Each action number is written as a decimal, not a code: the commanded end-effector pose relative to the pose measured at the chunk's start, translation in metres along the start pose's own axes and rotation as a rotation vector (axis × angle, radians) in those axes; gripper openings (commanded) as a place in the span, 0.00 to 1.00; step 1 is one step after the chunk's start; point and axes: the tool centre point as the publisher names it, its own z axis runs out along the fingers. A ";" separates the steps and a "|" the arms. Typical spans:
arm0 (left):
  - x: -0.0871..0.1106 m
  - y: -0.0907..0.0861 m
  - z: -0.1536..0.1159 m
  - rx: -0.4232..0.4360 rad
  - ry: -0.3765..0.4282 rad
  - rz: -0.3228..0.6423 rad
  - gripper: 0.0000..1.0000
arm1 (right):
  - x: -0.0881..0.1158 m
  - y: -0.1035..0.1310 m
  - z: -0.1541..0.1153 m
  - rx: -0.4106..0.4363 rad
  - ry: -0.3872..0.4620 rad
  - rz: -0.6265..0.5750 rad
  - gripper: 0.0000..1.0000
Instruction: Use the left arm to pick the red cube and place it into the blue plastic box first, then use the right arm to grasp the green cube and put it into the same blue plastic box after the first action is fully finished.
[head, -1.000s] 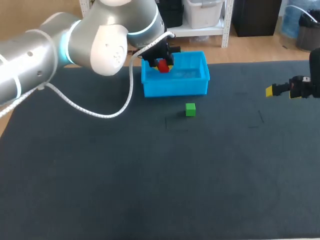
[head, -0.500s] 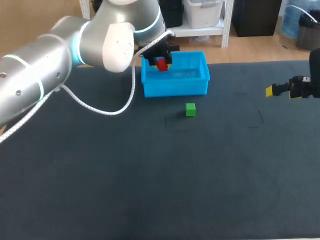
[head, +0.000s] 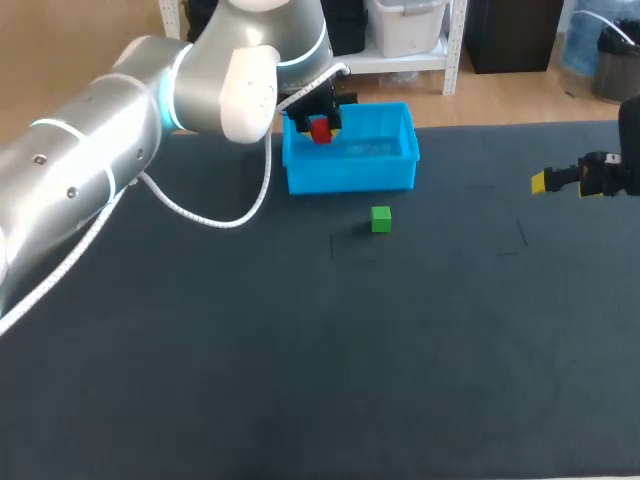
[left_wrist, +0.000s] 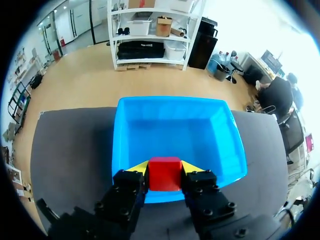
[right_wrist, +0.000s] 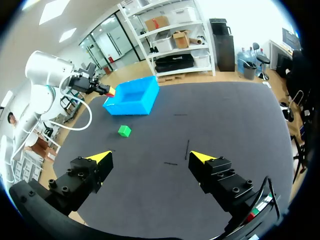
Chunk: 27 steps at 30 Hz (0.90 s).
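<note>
The left jaws clench the red cube (left_wrist: 165, 173) over the box's (left_wrist: 175, 130) left end, the right jaws hang released at the right, and the green cube (head: 380, 219) sits on the surface (head: 300, 350) near the box.

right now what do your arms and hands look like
The left arm is a thick silver-grey tube with rounded white joints, glowing cyan rings and a white coiled cable alongside. Both the left hand and right hand are black blocks ending in two yellow tips.
</note>
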 end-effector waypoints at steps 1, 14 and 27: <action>-0.011 -0.002 0.013 -0.020 0.025 -0.002 0.00 | 0.000 0.000 0.000 0.001 0.001 0.000 1.00; -0.007 0.000 0.014 -0.051 0.036 0.014 1.00 | 0.000 0.000 0.000 0.001 0.001 0.000 1.00; 0.019 0.007 -0.045 0.023 0.004 0.075 1.00 | 0.000 0.000 0.000 0.001 0.001 0.000 1.00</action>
